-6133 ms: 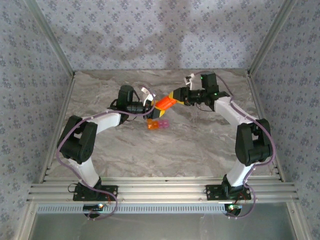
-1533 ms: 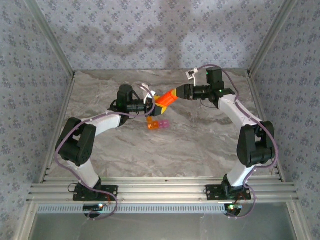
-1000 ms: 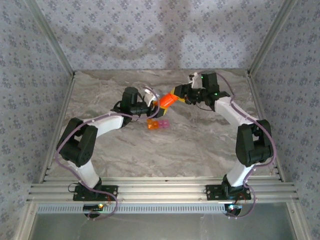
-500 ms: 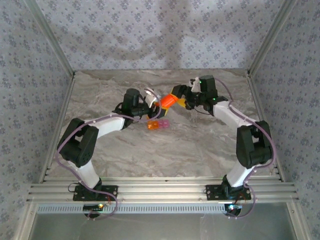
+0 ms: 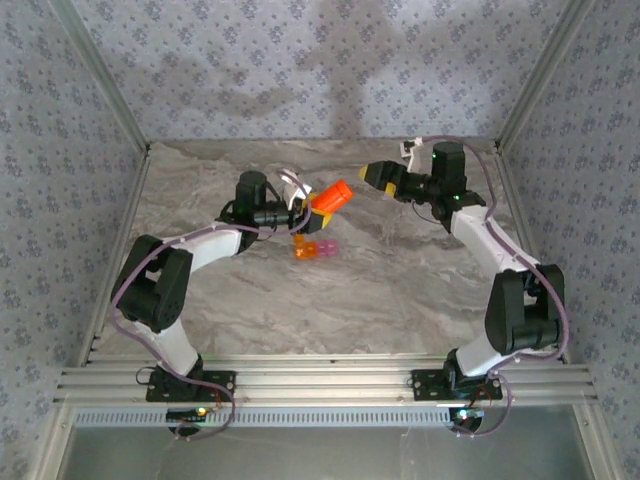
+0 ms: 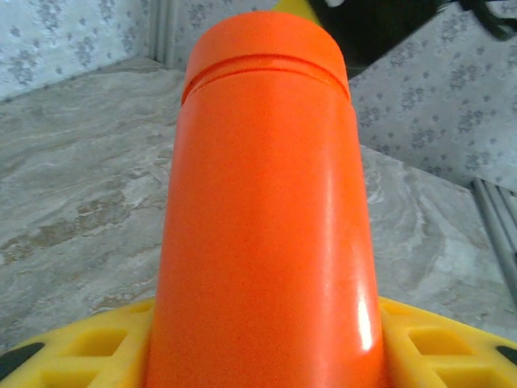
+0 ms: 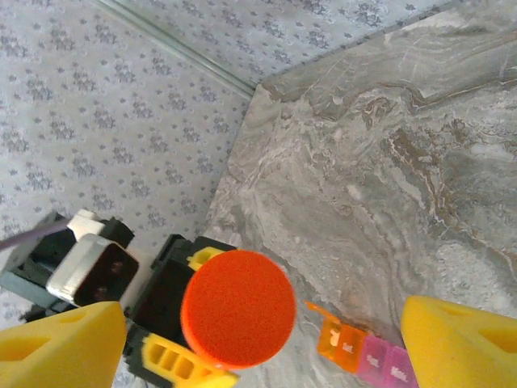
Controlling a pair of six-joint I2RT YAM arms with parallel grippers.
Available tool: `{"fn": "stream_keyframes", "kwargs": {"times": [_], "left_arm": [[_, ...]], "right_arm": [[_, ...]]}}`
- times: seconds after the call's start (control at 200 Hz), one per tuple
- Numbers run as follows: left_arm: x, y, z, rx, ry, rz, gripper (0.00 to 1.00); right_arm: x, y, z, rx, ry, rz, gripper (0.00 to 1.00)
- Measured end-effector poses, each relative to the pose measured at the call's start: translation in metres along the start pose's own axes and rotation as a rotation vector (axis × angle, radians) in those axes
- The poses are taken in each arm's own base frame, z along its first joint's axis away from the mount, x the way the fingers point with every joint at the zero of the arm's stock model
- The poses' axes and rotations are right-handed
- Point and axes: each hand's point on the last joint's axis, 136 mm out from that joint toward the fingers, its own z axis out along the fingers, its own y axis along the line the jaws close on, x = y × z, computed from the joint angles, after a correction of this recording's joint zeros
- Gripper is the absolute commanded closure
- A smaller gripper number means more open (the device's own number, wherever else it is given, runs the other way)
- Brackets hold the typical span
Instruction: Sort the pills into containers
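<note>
My left gripper is shut on an orange cylindrical bottle and holds it tilted above the table, cap end toward the right arm. In the left wrist view the bottle stands between my yellow fingers, and its cap is on. My right gripper is open and apart from the bottle, to its right. In the right wrist view the round cap faces me between the spread fingertips. The containers, joined orange and pink compartments, lie on the table below the bottle. The pills are hidden.
The marble table is walled by patterned panels at the back and sides. Both arms reach toward the table's far middle. The aluminium rail runs along the near edge.
My right gripper has opened, let go of the bottle's cap end and drawn back to the right. The left gripper still holds the bottle and has barely moved.
</note>
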Motion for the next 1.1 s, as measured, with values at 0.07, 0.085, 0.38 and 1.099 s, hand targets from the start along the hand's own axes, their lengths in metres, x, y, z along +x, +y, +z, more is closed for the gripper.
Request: {"fn": "stream_keyframes", "kwargs": {"times": [0.07,0.085,0.38,1.099], "left_arm": [[-0.001,-0.003,0.0,0.02,0.001,-0.001,1.0],[-0.002,-0.004,0.0,0.024,0.001,-0.001,1.0],[0.0,-0.009,0.0,0.052,0.012,-0.012,1.0],[0.003,-0.008,-0.001,0.049,0.022,-0.043,1.0]], "right_arm": [[-0.001,-0.005,0.006,-0.027,0.027,-0.019,0.11],[-0.001,-0.005,0.007,-0.033,0.034,-0.022,0.11],[0.018,0.029,0.031,-0.153,0.14,-0.123,0.21],[0.034,0.019,0.045,-0.169,0.207,-0.057,0.65]]}}
